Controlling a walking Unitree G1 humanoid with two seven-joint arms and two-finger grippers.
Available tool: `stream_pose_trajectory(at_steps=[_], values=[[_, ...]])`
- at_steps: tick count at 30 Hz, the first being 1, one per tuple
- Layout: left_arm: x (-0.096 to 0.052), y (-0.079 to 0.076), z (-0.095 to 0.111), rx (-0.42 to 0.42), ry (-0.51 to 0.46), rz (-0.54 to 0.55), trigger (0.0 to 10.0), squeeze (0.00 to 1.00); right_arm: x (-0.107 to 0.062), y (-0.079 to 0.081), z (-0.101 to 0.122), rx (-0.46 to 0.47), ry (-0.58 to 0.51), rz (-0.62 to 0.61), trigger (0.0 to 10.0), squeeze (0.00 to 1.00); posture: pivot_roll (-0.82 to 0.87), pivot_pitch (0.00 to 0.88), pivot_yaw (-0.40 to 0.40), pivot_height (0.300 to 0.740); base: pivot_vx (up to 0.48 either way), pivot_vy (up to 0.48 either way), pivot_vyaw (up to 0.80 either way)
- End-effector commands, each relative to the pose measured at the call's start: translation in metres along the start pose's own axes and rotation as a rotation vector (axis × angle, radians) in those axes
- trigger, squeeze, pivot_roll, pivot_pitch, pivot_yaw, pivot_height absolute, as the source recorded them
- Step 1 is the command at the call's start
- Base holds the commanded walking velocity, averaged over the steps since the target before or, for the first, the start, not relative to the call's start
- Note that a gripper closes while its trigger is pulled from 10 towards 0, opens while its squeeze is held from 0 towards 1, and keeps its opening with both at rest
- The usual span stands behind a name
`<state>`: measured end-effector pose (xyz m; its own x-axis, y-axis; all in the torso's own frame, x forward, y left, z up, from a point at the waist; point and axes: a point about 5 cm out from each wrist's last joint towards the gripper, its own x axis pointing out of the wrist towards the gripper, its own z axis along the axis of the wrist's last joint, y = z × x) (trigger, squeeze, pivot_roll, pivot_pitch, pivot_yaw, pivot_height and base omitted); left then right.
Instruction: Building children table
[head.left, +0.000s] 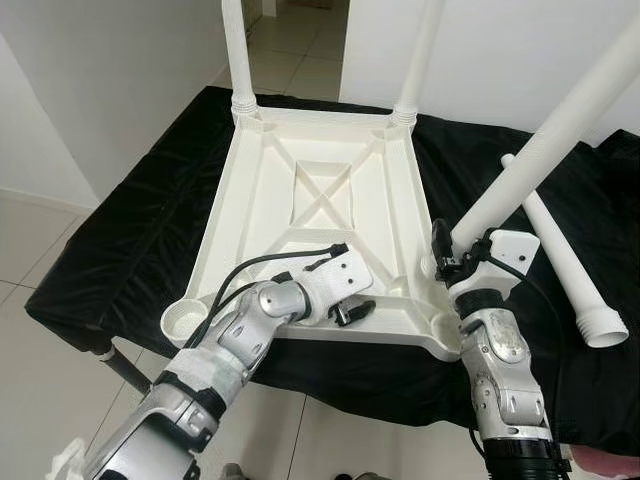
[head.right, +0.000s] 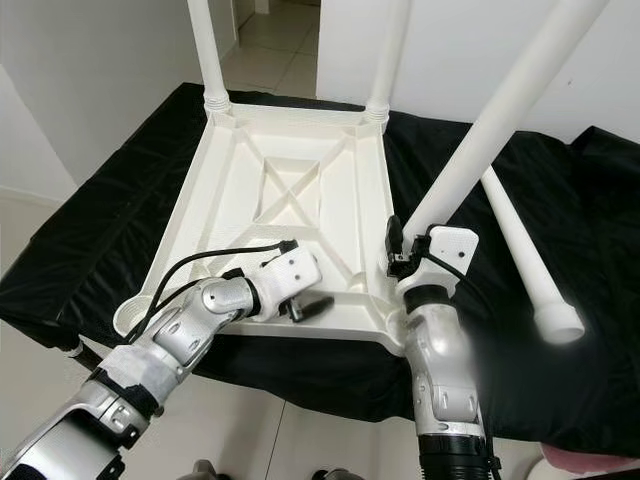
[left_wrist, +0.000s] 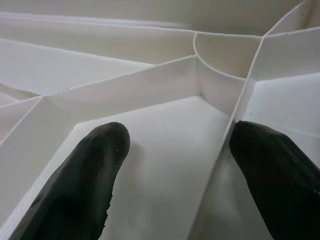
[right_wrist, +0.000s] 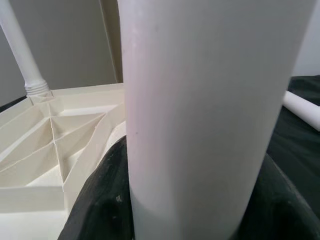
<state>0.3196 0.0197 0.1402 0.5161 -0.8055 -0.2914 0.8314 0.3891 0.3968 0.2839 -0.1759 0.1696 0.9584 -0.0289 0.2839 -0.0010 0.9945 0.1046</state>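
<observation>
The white plastic table top (head.left: 320, 190) lies upside down on a black cloth. Two white legs (head.left: 237, 50) (head.left: 420, 50) stand in its far corner sockets. My right gripper (head.left: 447, 262) is shut on a third leg (head.left: 540, 150), which leans to the right with its lower end at the near right corner. In the right wrist view that leg (right_wrist: 200, 115) sits between the black fingers (right_wrist: 100, 200). My left gripper (head.left: 352, 312) rests on the top's near rim, open. Its fingers (left_wrist: 80, 185) straddle a thin rib (left_wrist: 220, 165) beside a round socket wall (left_wrist: 220, 75).
A fourth loose leg (head.left: 560, 260) lies on the black cloth (head.left: 130, 220) to the right of the top. The near left corner socket (head.left: 185, 320) holds nothing. White walls and a tiled floor (head.left: 40, 400) surround the covered surface, with a doorway behind.
</observation>
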Motion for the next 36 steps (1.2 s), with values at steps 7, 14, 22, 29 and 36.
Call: stream_pose_trajectory(at_steps=[7, 14, 22, 29, 36], values=[[-0.008, 0.041, 0.003, -0.040, 0.007, 0.425, 10.0, 0.00, -0.003, -0.001, 0.002, 0.001, 0.003, 0.001, 10.0, 0.00, -0.03, 0.086, -0.024, 0.740, 0.000, 0.000, 0.00], [-0.011, 0.036, 0.016, -0.092, -0.103, 0.338, 10.0, 0.00, -0.006, 0.000, 0.004, 0.010, -0.006, 0.006, 10.0, 0.00, -0.03, 0.090, -0.021, 0.740, 0.000, 0.000, 0.00], [-0.020, 0.019, 0.029, -0.108, -0.229, 0.187, 10.0, 0.00, -0.009, -0.002, 0.007, 0.001, -0.025, 0.002, 10.0, 0.00, -0.03, 0.092, -0.021, 0.740, 0.000, 0.000, 0.00], [-0.031, 0.008, 0.030, -0.143, -0.274, 0.116, 10.0, 0.00, -0.012, -0.005, 0.009, -0.046, -0.021, 0.013, 10.0, 0.00, -0.03, 0.092, -0.026, 0.740, 0.000, 0.000, 0.00], [-0.038, 0.002, 0.030, -0.166, -0.304, 0.109, 10.0, 0.00, -0.017, -0.007, 0.007, -0.058, -0.002, 0.026, 10.0, 0.00, -0.03, 0.094, -0.029, 0.740, 0.000, 0.000, 0.00]])
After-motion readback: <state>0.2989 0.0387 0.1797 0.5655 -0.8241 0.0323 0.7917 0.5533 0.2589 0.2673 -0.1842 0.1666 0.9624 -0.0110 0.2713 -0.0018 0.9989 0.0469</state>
